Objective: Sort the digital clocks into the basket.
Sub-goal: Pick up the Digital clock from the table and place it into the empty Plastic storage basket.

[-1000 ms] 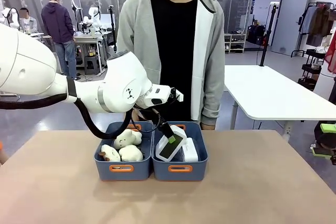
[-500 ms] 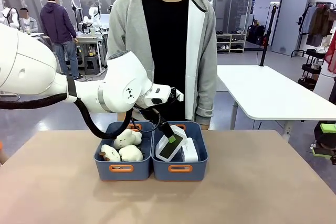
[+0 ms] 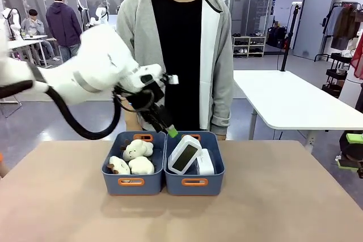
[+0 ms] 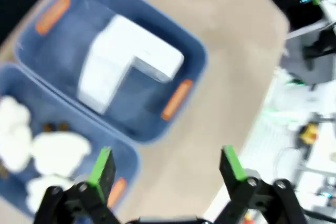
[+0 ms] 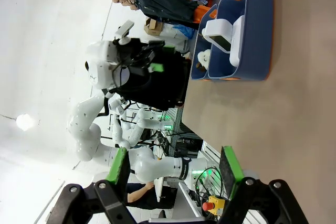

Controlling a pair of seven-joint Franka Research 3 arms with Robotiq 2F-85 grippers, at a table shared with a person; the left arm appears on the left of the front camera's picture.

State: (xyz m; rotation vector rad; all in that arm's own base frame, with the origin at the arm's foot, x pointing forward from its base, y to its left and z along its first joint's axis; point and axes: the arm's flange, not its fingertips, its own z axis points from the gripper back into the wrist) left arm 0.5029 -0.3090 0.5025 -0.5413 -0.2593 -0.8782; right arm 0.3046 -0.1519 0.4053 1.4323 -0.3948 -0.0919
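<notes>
Two white digital clocks lie in the right blue basket (image 3: 211, 184). One clock (image 3: 184, 155) leans upright with its dark screen facing me, and the other (image 3: 205, 162) lies beside it on the right. My left gripper (image 3: 168, 128) hangs open just above the basket's back rim, holding nothing. In the left wrist view the open left gripper (image 4: 167, 166) looks down on both clocks (image 4: 107, 69) (image 4: 157, 59) from above. The right gripper (image 5: 175, 166) stands open far from the basket (image 5: 257, 30), with the clocks (image 5: 220, 31) small in the distance.
The left blue basket (image 3: 113, 183) holds cream plush toys (image 3: 138, 150), touching the clock basket. A person in a grey jacket (image 3: 221, 55) stands right behind both baskets. Bare tabletop (image 3: 272, 208) stretches in front and to both sides.
My left gripper has let go of the leaning clock and risen up and to the left, out of the basket. The clock stays propped in the basket.
</notes>
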